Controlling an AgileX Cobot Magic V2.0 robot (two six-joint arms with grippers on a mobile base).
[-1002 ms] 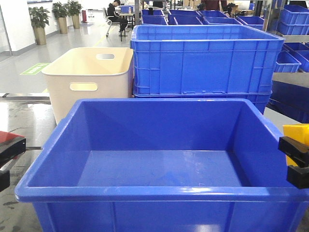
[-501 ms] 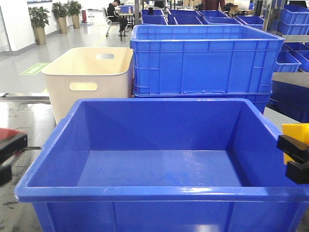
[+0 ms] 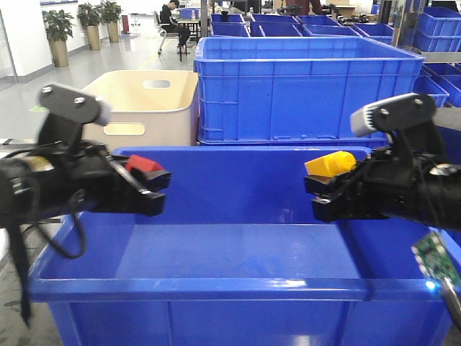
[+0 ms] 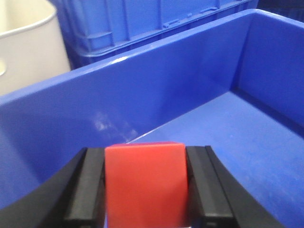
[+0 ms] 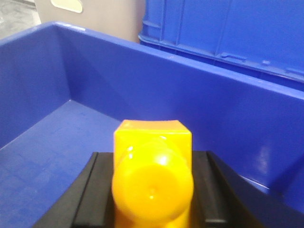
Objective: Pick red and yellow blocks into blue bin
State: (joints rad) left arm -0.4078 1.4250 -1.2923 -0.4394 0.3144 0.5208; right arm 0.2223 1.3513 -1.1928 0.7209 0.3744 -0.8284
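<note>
- Left tool (image 3: 150, 186) pinching the red block (image 3: 144, 167), jaws pressed against both sides of it, reaching in over the left wall of the blue bin (image 3: 238, 287).
- From the left wrist view: red block (image 4: 145, 183) gripped between two black fingers (image 4: 85, 187), flat matte top face up, held above the bin floor (image 4: 237, 137) with the far wall behind.
- Right tool (image 3: 320, 194) pinching the yellow block (image 3: 330, 163), held over the right side of the same bin, above the floor and not touching it.
- From the right wrist view: yellow block (image 5: 153, 178) clamped between dark fingers (image 5: 92, 194), one round stud facing the camera, glossy; second stud not visible.
- Both blocks held at about the same level, well apart, facing each other across the open bin.
- Inside of the bin bare blue, smooth tapered walls, thick rolled rim along the near edge.
- Behind the bin: cream tub (image 3: 140, 108) with handle slots on the left, ribbed blue crate (image 3: 310, 86) on the right, the two just beside each other.
- Further back: more blue crates (image 3: 277, 27), potted plants (image 3: 59, 29) by the wall, a seated person (image 3: 171, 21).
- Small green circuit board (image 3: 433, 258) at the lower right, near the right arm.
</note>
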